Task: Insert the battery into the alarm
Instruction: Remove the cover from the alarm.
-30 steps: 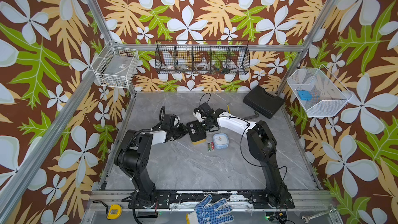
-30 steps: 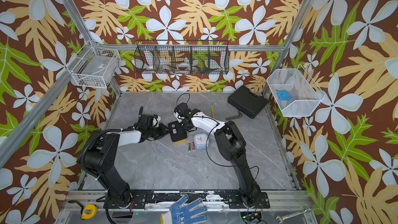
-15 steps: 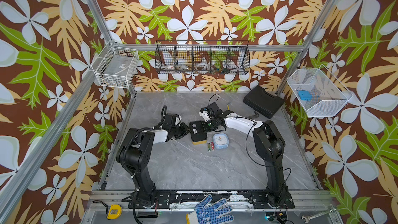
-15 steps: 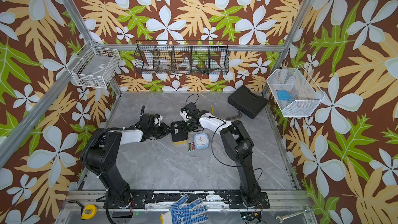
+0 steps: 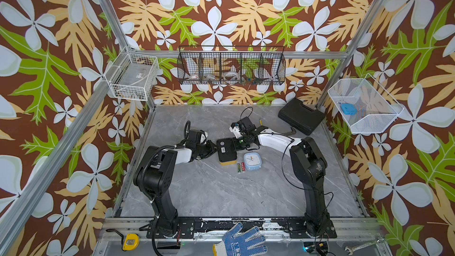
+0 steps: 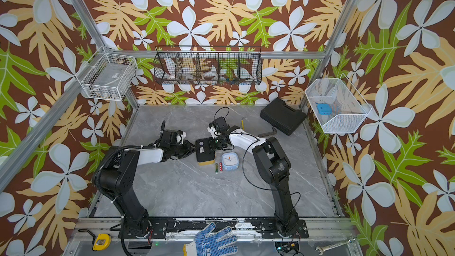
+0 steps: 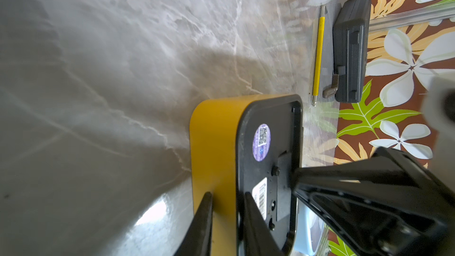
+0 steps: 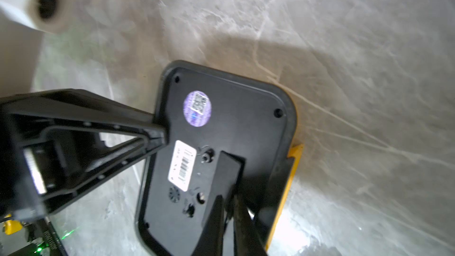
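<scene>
Opening step: your left gripper [image 7: 227,194] clamped the alarm [image 5: 226,147], right gripper [image 8: 229,200] pinched its battery cover [image 8: 230,166]; next called for peeling it off.

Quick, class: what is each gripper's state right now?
Left gripper: closed on the edge of the yellow alarm.
Right gripper: closed, apparently pinching the battery cover.

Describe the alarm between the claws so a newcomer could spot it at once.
On the grey marble table, look between the left claw and right claw. The alarm lies there, black back up over a yellow body; the neighbouring blue clock is smaller, dial up.
</scene>
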You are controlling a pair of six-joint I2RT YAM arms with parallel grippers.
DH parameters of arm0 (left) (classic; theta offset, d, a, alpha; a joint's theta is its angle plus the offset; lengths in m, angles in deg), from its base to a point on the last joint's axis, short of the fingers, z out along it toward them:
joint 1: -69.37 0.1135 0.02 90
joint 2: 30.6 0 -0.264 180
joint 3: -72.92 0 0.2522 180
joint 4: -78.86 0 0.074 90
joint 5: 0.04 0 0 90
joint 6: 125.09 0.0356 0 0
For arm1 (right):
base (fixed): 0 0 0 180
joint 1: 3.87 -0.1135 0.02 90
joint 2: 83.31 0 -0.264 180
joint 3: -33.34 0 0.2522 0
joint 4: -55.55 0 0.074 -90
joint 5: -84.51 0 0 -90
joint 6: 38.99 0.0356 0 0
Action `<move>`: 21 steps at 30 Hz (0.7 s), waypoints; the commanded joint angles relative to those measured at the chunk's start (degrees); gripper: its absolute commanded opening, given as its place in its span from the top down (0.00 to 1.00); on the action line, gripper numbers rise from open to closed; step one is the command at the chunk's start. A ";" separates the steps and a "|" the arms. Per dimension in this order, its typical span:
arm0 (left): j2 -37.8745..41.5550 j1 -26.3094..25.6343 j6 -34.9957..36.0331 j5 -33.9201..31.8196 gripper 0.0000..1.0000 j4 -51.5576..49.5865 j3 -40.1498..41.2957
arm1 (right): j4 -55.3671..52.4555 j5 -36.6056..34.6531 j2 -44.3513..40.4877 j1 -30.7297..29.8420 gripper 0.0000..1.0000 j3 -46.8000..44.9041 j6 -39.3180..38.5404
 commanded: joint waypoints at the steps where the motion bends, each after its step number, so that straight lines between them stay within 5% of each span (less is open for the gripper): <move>1: -0.79 -0.30 -0.25 -1.58 0.78 -4.39 0.26 | -1.04 1.59 0.49 -0.37 0.88 0.68 0.06; 11: 0.20 -0.16 0.77 -3.14 0.79 -6.23 -0.44 | -1.33 -1.50 -1.70 -0.33 1.00 -0.17 -0.20; 21: 0.91 -0.06 1.59 -4.58 0.79 -8.01 -1.33 | -1.06 -2.03 -3.37 -0.02 1.00 -0.80 -0.46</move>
